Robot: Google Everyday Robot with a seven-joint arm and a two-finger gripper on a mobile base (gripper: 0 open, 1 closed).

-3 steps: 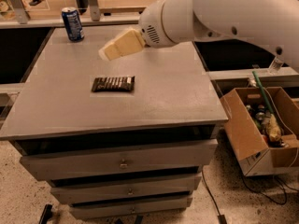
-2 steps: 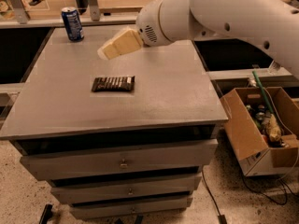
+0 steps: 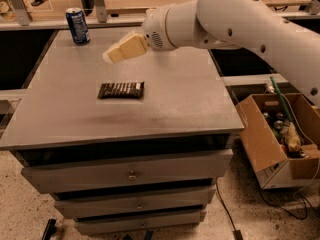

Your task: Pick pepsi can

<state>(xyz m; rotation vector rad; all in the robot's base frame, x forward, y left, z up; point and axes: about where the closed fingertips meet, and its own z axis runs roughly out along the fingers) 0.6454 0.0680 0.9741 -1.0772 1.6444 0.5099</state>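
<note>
Camera view from above and in front of a grey drawer cabinet (image 3: 190, 104). Hanging over the far half of its top, at the end of a white arm (image 3: 235, 14) reaching in from picture-right: the tan-tipped gripper (image 3: 122, 49), nothing seen in it, tip slanting down and toward picture-left. Apart or together: cannot be told from this angle. Well apart from that tip, further to picture-left and further back, close to the far left corner of the top: the pepsi can (image 3: 78, 26), upright, long axis vertical, silver top up, untouched. Nearer the camera than the gripper, lying flat: a dark chocolate bar wrapper (image 3: 121, 90), clear of the line between gripper and can. Far off to the gripper's right in the picture, down on the floor: an open cardboard box (image 3: 260, 144) of odds and ends. Judged as the approach stage, grasp not yet begun. Likely needed next: travel leftward and back toward the can, then a side-on closing around its wall, across the vertical axis. Only one arm to choose from. Risk worth noting: tipping the light can, or nudging it off the back edge of that corner.
</note>
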